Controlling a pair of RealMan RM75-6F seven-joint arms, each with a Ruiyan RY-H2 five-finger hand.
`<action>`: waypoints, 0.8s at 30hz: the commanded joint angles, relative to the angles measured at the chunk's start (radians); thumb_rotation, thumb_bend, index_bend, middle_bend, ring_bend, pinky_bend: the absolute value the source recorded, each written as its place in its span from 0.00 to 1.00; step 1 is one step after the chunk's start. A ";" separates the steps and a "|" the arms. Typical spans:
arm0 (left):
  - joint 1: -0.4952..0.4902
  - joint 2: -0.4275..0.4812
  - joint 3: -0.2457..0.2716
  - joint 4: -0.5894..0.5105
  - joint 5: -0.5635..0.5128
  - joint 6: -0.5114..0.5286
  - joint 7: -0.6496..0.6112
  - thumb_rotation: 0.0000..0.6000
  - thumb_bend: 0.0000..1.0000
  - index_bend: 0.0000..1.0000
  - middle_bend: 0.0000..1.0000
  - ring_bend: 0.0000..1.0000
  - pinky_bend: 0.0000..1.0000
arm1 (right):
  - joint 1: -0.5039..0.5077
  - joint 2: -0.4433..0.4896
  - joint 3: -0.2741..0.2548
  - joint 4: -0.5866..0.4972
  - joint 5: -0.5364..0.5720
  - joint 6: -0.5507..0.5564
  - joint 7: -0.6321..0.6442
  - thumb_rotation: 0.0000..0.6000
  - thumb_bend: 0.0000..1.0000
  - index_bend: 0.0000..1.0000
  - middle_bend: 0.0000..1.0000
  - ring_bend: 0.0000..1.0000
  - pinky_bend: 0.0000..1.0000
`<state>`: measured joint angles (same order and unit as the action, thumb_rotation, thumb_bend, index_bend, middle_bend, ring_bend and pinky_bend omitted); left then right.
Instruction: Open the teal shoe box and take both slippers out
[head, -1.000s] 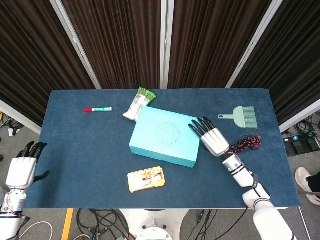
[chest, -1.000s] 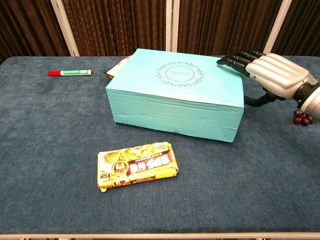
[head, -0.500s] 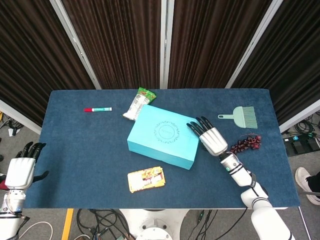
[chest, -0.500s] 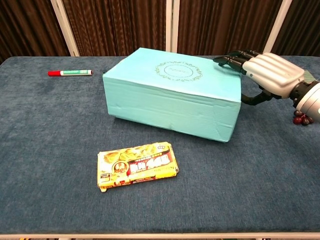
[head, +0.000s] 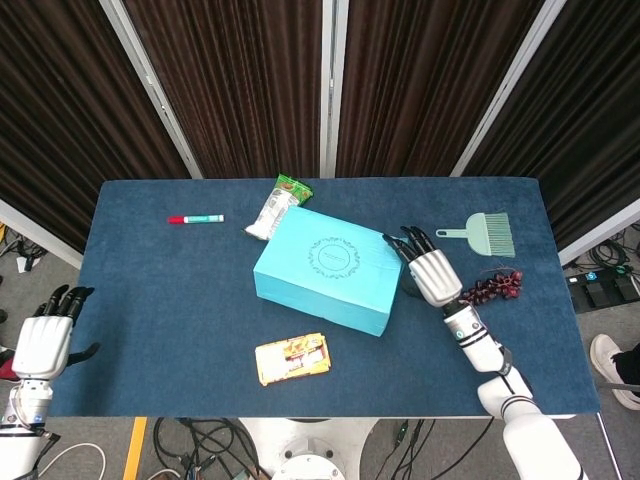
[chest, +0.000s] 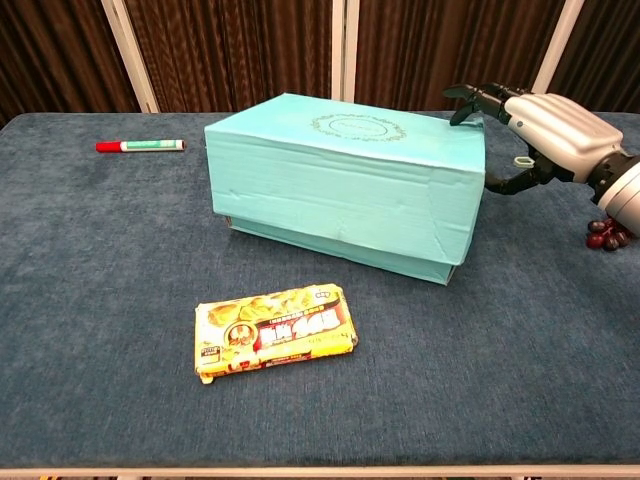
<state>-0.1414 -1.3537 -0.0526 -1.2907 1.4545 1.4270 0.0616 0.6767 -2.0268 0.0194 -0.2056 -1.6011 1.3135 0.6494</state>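
Note:
The teal shoe box (head: 325, 270) sits mid-table, with a round emblem on its lid. In the chest view its lid (chest: 340, 190) stands raised off the base, and a thin strip of the base shows along the bottom edge. My right hand (head: 432, 272) grips the lid's right end, fingertips hooked over the top edge and thumb against the side (chest: 545, 125). The slippers are hidden inside. My left hand (head: 42, 345) hangs off the table's left edge, fingers apart and holding nothing.
A red marker (head: 195, 218) lies at the back left, and a snack packet (head: 277, 208) lies behind the box. A yellow food pack (chest: 275, 330) lies in front of the box. A green brush (head: 482, 233) and dark grapes (head: 492, 287) sit to the right.
The lid has risen from the base, making the box look taller. My right hand has moved up and slightly right with the lid's end. The left hand has barely moved.

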 joint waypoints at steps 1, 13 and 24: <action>0.000 0.001 0.002 -0.001 -0.002 -0.005 -0.001 1.00 0.11 0.15 0.15 0.10 0.34 | 0.002 0.002 0.041 -0.052 0.048 -0.049 0.124 1.00 0.28 0.05 0.46 0.07 0.07; -0.005 0.007 0.007 -0.012 -0.005 -0.024 -0.005 1.00 0.11 0.15 0.14 0.10 0.34 | 0.011 0.085 0.117 -0.260 0.134 -0.173 0.385 1.00 0.29 0.14 0.54 0.12 0.11; -0.011 0.012 0.006 -0.027 -0.006 -0.031 0.001 1.00 0.11 0.15 0.14 0.10 0.34 | 0.001 0.219 0.145 -0.512 0.168 -0.252 0.501 1.00 0.29 0.20 0.57 0.14 0.12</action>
<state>-0.1517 -1.3415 -0.0468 -1.3172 1.4492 1.3964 0.0626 0.6813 -1.8428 0.1532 -0.6648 -1.4477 1.0926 1.1106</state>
